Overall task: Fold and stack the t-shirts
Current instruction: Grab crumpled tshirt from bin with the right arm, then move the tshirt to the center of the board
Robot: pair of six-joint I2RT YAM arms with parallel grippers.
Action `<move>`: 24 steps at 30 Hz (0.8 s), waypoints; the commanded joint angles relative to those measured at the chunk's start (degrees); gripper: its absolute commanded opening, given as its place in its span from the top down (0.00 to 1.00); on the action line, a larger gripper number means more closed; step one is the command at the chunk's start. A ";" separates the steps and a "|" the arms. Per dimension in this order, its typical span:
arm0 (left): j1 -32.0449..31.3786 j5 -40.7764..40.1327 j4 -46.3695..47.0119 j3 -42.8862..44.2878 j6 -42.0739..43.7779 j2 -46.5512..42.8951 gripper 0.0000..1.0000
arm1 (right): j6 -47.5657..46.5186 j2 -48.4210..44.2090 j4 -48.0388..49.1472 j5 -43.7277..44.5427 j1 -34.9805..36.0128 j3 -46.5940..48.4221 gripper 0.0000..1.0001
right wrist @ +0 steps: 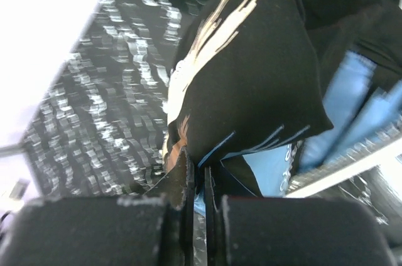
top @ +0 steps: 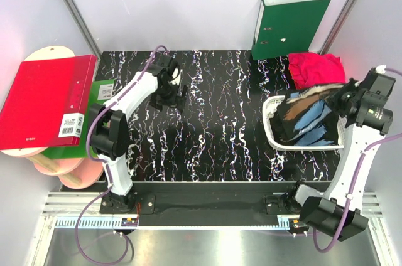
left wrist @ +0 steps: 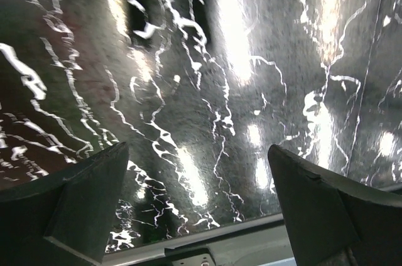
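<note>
A black t-shirt (top: pixel 311 115) with a tan, white and blue print is heaped in the white lattice basket (top: pixel 271 129) at the right. My right gripper (top: pixel 339 98) is shut on a fold of this black shirt (right wrist: pixel 251 78), with cloth pinched between its fingers (right wrist: pixel 182 184), and lifts it over the basket. A crimson-pink t-shirt (top: pixel 316 67) lies crumpled on the table behind the basket. My left gripper (top: pixel 169 100) is open and empty, fingers (left wrist: pixel 81 197) wide apart, low over the black marbled table (left wrist: pixel 207 90) at the back left.
A green ring binder (top: pixel 289 24) stands against the back wall. A red binder (top: pixel 47 100) lies on a green one at the left, off the table. The table's near edge (left wrist: pixel 207 234) shows in the left wrist view.
</note>
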 commanded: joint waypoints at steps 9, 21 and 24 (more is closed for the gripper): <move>-0.04 -9.74 3.02 9.44 -4.61 -5.00 0.01 | 1.54 9.44 10.03 -13.34 12.63 19.12 1.00; 0.05 -17.47 3.19 10.58 -8.21 -6.85 0.01 | 1.97 35.11 10.91 -12.10 40.36 37.67 1.00; 0.14 -17.91 2.84 12.16 -8.39 -6.41 0.01 | 4.09 37.05 10.82 -13.85 42.12 32.44 1.00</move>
